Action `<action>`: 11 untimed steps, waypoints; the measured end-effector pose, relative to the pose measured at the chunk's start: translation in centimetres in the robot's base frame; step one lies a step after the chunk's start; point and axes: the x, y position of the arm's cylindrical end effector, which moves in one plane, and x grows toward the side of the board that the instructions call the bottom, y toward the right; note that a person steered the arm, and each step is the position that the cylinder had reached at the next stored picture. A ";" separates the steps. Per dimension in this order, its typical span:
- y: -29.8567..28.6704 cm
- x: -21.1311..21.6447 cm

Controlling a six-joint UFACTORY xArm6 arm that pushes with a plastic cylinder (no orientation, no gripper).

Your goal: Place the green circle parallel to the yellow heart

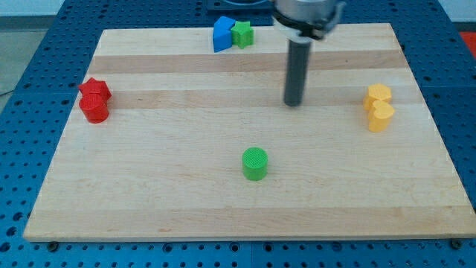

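Green circle (254,163) seen low of centre on the counter (149,193), well apart from the yellow heart (381,117) at the view's right, which touches another yellow block (378,96). My tip (294,103) stands above and right of the circle. No fingers fitted. Circle judged light, rigid, likely to slide; best pushed squarely at its left side. No writing seen.

Looks like robotics lab/test bench: wooden board (223,201) on blue perforated mounting table (44,30), small coloured blocks scattered, robot rod w/ my tip (294,103) over board.
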 end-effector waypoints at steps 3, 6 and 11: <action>-1.1 14.7; -15.7 6.8; -19.4 1.5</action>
